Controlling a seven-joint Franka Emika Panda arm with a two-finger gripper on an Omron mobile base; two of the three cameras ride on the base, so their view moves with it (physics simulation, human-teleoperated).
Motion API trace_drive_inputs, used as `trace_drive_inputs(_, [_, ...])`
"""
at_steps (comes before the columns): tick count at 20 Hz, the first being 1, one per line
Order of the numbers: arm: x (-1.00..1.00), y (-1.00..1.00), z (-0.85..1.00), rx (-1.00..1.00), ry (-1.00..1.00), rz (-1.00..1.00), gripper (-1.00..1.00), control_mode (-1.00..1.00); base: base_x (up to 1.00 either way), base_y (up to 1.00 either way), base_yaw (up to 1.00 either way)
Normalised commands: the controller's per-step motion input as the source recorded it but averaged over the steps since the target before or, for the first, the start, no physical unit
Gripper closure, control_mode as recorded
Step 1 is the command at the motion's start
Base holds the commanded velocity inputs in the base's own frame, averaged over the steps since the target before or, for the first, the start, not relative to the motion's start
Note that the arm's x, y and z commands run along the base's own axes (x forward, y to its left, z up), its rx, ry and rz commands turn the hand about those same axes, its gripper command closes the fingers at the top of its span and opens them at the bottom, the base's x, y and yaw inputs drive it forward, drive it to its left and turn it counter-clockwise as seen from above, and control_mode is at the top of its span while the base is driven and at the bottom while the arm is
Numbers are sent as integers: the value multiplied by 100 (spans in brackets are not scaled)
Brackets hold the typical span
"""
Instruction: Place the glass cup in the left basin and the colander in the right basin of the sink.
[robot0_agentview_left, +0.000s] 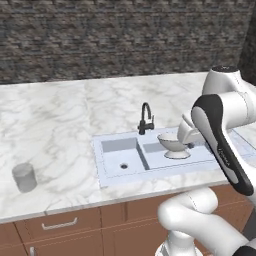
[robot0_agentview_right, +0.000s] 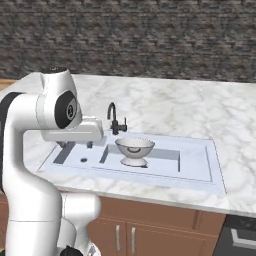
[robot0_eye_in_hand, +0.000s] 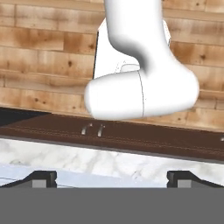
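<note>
Landmark: the sink (robot0_agentview_left: 107, 172), set into my marble bench (robot0_agentview_left: 60, 120).
Colander (robot0_agentview_left: 172, 145): stands upright on its base ring inside the right basin (robot0_agentview_left: 200, 157), near the divider, just in front of the black faucet (robot0_agentview_left: 145, 119).
Glass cup (robot0_agentview_left: 24, 177): upright on the bench, well to the left of the sink, near the bench's front edge.
Left basin (robot0_agentview_left: 120, 160): holds nothing but its dark drain hole.
My pincer (robot0_eye_in_hand: 111, 177): fingers spread wide with nothing between them; it looks over the sink's front rim toward the wooden cabinet fronts (robot0_eye_in_hand: 131, 135).
</note>
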Motion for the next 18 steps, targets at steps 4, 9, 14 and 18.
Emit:
trace_drive_inputs(4, [0,0,0,0,0,0,-100,100,0,56,-5])
trace_drive_inputs(9, [0,0,0,0,0,0,-100,100,0,49,-1])
trace_drive_inputs(14, [0,0,0,0,0,0,-100,100,1,53,0])
trace_drive_inputs(18, [0,0,0,0,0,0,-100,100,7,49,0])
